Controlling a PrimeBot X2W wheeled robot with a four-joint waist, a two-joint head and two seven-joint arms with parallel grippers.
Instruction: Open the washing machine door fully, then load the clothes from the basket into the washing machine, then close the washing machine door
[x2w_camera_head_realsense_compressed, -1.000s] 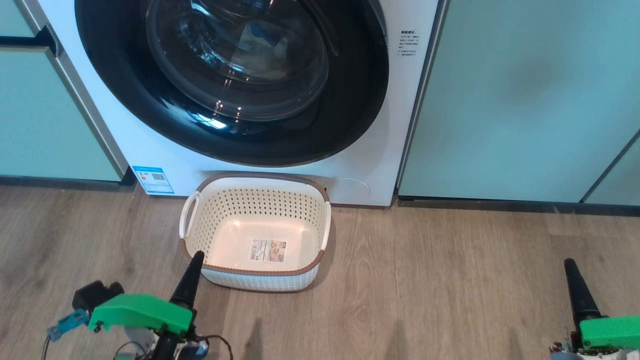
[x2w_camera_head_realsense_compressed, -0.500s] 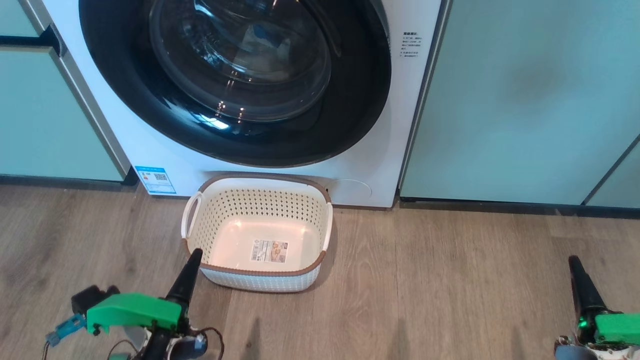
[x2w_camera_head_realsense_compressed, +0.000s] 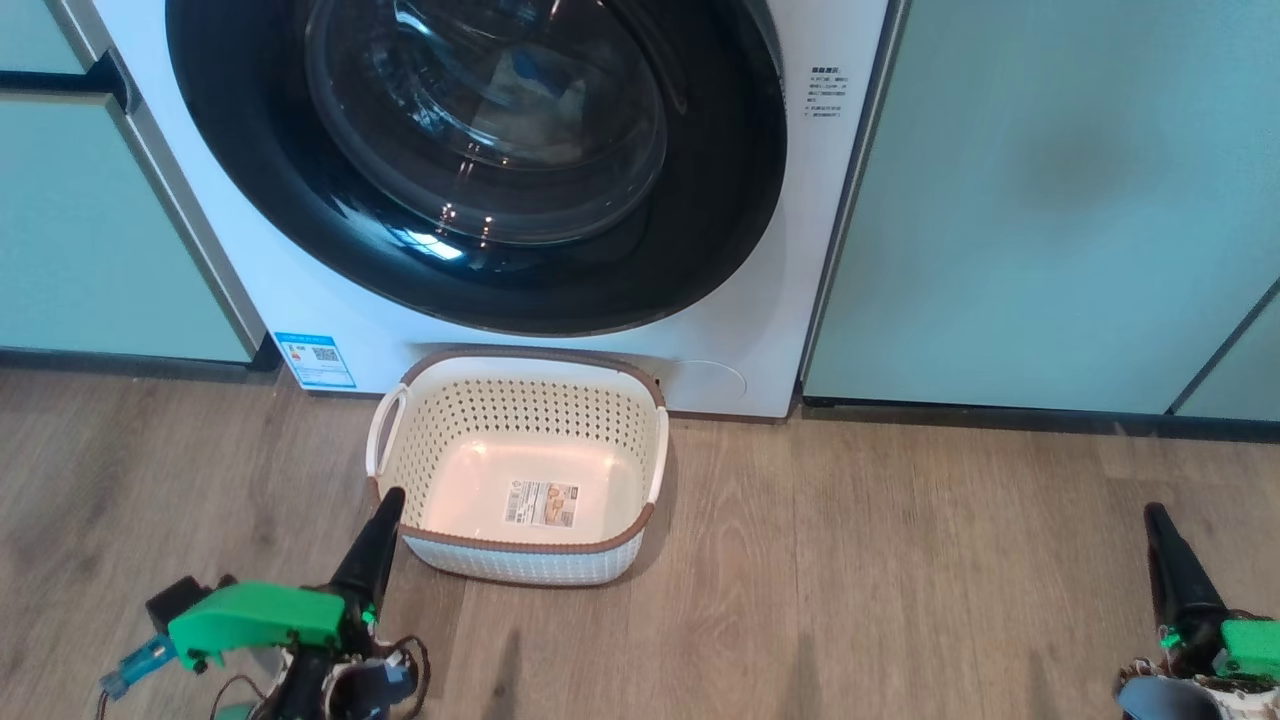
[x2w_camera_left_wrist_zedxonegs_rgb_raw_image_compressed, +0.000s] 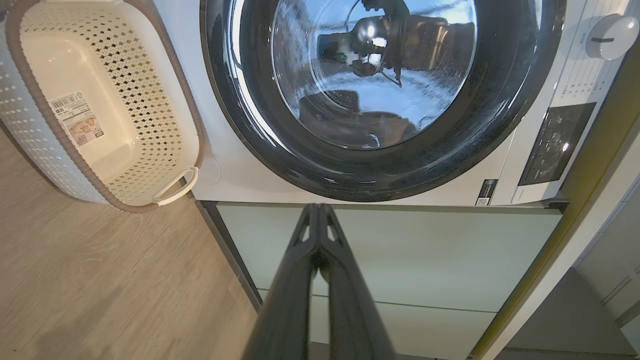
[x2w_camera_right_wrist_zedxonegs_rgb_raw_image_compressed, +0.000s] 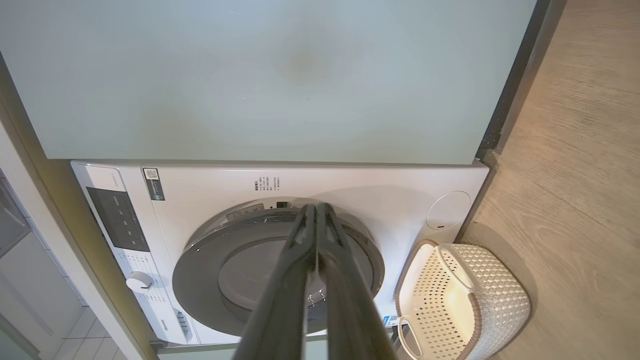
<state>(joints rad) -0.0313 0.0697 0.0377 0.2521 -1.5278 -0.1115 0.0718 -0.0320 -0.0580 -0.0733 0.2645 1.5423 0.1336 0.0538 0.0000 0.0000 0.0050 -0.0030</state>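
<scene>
Reads as finished: round glossy black door (x2w_camera_head_realsense_compressed: 240, 200) flush on white front-loading washer (x2w_camera_head_realsense_compressed: 300, 300), pale yellow and blue fabric (x2w_camera_head_realsense_compressed: 535, 90) behind its glass (x2w_camera_head_realsense_compressed: 480, 190). Cream perforated plastic basket (x2w_camera_head_realsense_compressed: 520, 565) empty on floor (x2w_camera_head_realsense_compressed: 850, 560) at washer's foot. Fingers pressed together, empty, on left gripper (x2w_camera_head_realsense_compressed: 388, 500) and right gripper (x2w_camera_head_realsense_compressed: 1157, 516).

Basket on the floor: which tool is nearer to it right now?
Left. The left tool has its tip by the front-left corner of the basket in the head view; the right tool is well off to its right, above the wood floor.
</scene>
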